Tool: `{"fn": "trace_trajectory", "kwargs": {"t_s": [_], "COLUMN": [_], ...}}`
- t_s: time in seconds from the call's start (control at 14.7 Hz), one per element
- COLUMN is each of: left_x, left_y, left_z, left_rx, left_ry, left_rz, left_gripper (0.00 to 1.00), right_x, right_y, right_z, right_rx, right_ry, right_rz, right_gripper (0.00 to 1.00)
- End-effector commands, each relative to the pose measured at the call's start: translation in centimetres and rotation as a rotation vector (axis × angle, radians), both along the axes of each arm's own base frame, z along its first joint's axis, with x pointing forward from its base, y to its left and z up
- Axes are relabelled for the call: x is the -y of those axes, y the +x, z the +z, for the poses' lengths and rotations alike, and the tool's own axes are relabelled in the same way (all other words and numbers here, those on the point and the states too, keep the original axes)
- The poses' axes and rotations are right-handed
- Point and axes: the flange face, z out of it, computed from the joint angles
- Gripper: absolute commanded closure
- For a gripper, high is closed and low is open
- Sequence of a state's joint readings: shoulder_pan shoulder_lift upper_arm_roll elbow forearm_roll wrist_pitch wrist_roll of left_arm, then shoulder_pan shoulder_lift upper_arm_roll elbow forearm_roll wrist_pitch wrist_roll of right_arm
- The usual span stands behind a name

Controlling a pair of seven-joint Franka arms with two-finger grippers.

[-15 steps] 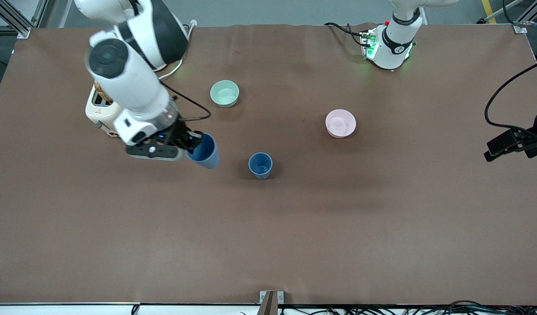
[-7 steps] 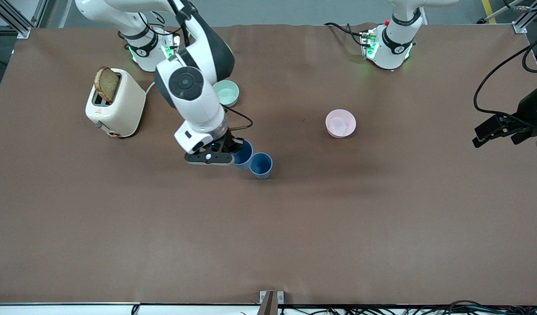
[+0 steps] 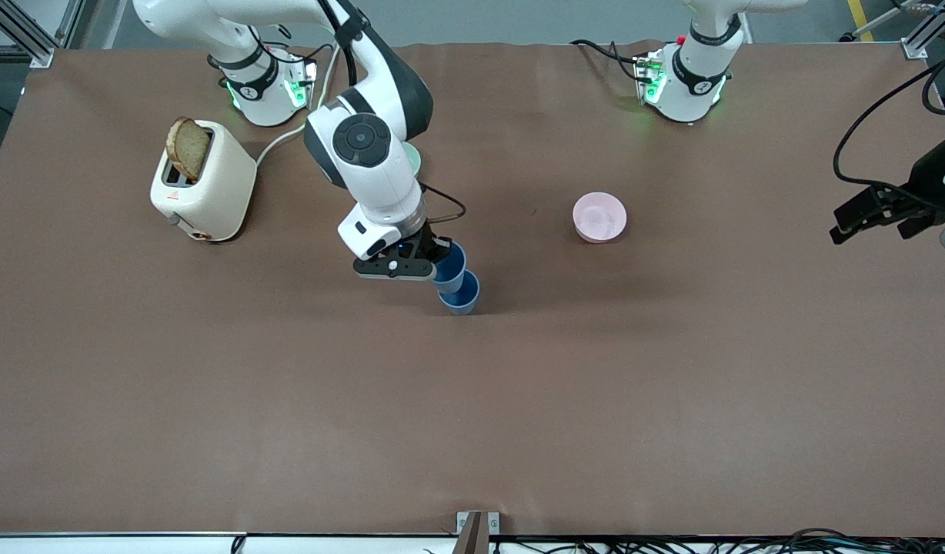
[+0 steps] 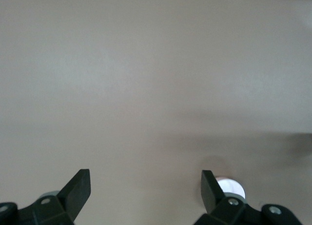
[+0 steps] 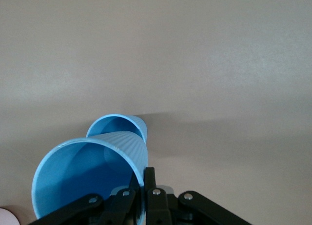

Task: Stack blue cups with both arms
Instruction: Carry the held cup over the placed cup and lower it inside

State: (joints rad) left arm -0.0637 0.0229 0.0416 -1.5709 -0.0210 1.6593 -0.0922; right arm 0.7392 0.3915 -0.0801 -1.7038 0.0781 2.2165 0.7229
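So the right hand (image 3: 439, 255) is clamped on the rim of one blue cup (image 3: 450, 267), one finger inside and one outside, holding it up in the air right over the second blue cup (image 3: 462, 295). That second one stands upright on the brown table (image 3: 472, 415), about mid-table. In the right wrist view the held cup (image 5: 92, 176) sits directly above the lower cup (image 5: 119, 126); whether they're touching or already nested I can't tell.

The left hand (image 3: 876, 213) hangs out by the left arm's end of the table, fingers (image 4: 78, 188) spread wide with nothing between them.

Also on the table: a pink bowl (image 3: 599, 217), a cream toaster (image 3: 203, 191) with a slice of bread (image 3: 186, 148) sticking out, and a green bowl (image 3: 415, 160) mostly hidden by the right arm.
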Motion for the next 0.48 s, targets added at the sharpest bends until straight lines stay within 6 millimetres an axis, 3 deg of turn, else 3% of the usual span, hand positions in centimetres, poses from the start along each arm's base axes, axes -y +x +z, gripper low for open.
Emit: {"fn": "trace_trajectory", "kwargs": {"t_s": [0.0, 0.41], "left_x": [0.1, 0.4], "left_y": [-0.5, -0.5], "left_z": [1.1, 0.9], "left_rx": [-0.007, -0.015], "left_ry": [-0.004, 0.005], "left_rz": [0.001, -0.016], "left_gripper": [0.00, 0.00], "right_x": [0.1, -1.0], "right_y": [-0.1, -0.2], "right_z": [0.1, -2.0], "right_rx": [0.011, 0.026], "right_ry": [0.016, 0.021], "right_rz": [-0.021, -0.010], "right_gripper": [0.97, 0.97]}}
